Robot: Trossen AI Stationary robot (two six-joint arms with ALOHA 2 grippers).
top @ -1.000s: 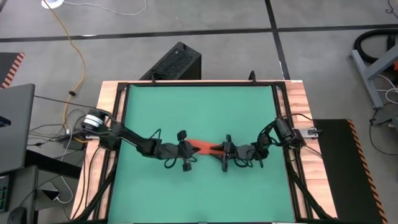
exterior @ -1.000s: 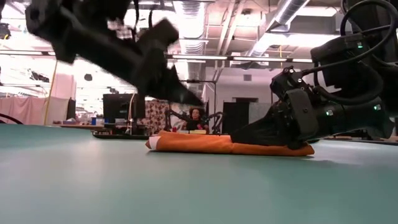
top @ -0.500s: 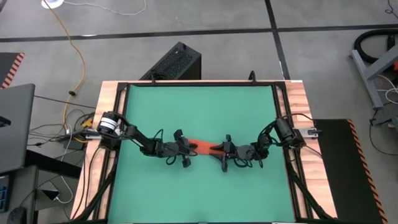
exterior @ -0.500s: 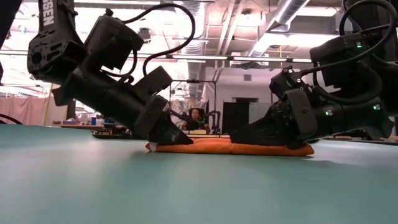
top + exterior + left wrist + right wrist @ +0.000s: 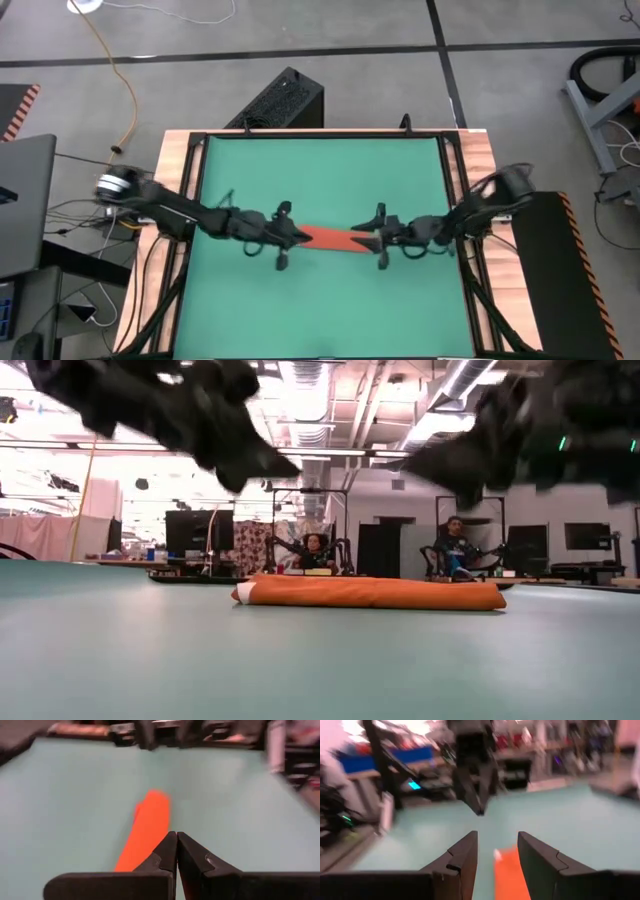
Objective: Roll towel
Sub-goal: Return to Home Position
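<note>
Green matting [image 5: 320, 170] covers the wood-edged table [image 5: 484, 160], which stands on a grey concrete floor [image 5: 350, 25] crossed by an orange cable [image 5: 120, 80]. Seen level across the mat, the workshop behind is bright with ceiling lights, with a dark monitor [image 5: 190, 532] to one side and two seated people [image 5: 316, 550] at benches beyond the table.

Near the middle of the matting lies the towel [image 5: 333, 238] – orange-red cloth rolled into a long, low bundle. It runs lengthwise between the two arms, with a small white tag [image 5: 240, 594] at the end nearer the left arm.

The left gripper [image 5: 297, 236] hangs over that end with its fingers [image 5: 165, 852] pressed together and nothing between them. Its wrist camera shows the roll [image 5: 147, 827] stretching away just beyond the tips.

The right gripper [image 5: 372, 240] hangs at the opposite end, its fingers [image 5: 465, 852] parted by a clear gap and holding nothing – the end of the roll [image 5: 507, 872] shows on the mat through that gap.

From table height both grippers appear blurred and raised above the towel [image 5: 375, 593], neither one touching it.
</note>
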